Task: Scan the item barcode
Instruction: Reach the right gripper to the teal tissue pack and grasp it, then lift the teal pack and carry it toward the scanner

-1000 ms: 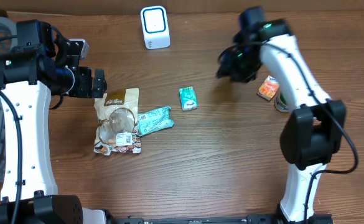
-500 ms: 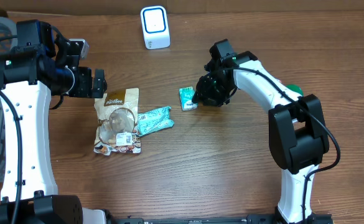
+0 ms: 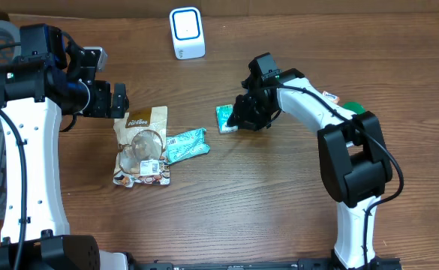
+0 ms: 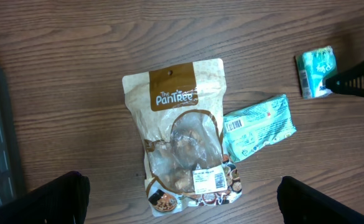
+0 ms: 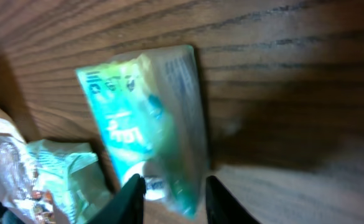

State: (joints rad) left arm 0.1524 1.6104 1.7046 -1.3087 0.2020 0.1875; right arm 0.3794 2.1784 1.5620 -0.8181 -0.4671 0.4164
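overhead cam: fixed high, looking straight down on the table (image 3: 279, 210), farthest off; whole work area in frame, scanner (image 3: 187, 32) at the far edge.
left wrist cam: mid height, facing down on bag (image 4: 185, 134), teal pack (image 4: 259, 126), and green box (image 4: 317, 71) at its right edge.
right wrist cam: very close on that same box, blurred, pack corner at left.
all three share the box.

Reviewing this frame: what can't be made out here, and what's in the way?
- Right gripper contact with the small green box: overhead, the gripper covers its own fingertips; right wrist view is blurred.
- Box barcode: blurred in right wrist view, too small overhead.
- Green item behind the right arm: overhead shows only a sliver.
- PanTree pouch label barcode: left wrist, too small to read.
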